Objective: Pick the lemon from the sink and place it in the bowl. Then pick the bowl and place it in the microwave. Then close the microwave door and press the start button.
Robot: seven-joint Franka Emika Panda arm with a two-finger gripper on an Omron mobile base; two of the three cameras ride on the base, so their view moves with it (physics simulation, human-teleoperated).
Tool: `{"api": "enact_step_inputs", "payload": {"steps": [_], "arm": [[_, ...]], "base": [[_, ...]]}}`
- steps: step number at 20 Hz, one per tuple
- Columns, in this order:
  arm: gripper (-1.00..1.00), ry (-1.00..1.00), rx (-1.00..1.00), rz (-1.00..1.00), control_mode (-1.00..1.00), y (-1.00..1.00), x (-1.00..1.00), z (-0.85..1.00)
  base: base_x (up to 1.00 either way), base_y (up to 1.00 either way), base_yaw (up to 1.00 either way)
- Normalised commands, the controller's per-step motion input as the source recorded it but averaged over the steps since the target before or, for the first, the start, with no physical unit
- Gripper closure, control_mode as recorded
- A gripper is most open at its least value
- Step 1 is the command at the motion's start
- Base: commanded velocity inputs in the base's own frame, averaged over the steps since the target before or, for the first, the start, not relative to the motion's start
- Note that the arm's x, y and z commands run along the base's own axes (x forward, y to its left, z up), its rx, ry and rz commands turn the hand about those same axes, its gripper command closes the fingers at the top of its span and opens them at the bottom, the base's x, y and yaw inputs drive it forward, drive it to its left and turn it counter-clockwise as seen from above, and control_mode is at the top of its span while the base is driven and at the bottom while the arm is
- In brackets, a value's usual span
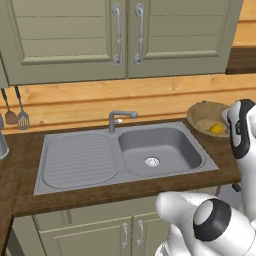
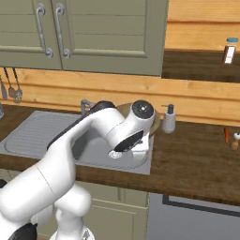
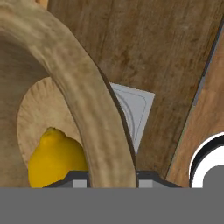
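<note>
Even, bright rendered light; soft faint shadows; no glare; base views slightly coarse; hand view sharp close-up.

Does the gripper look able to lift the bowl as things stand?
Probably yes: the gripper is shut on the bowl's rim, one finger inside beside the lemon and one outside, with nothing above the bowl.

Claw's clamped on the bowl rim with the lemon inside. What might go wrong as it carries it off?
1. The claw pinches only one edge of the thick rim, so the bowl may tilt or slip when carried.
2. The lemon lies loose inside and could roll out if the bowl tips.
3. The soap bottle stands close beside the bowl; a wide swing might knock it.
</note>
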Motion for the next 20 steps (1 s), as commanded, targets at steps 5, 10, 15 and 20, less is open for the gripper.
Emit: {"api": "enact_step_inputs", "payload": {"steps": [5,10,15,20], "arm": [[1.0,0.0,0.0,0.0,1.0,0.07,-0.12,0.01],[1.0,0.0,0.0,0.0,1.0,0.0,0.0,0.0],[1.0,0.0,0.0,0.0,1.0,0.0,0.0,0.0],[1.0,0.0,0.0,0.0,1.0,0.0,0.0,0.0]], "base": [[-0.35,0.01,-0.23],[-0.58,0.0,-0.71],[-0.19,0.0,-0.91],[0.0,0.0,-1.0]]}}
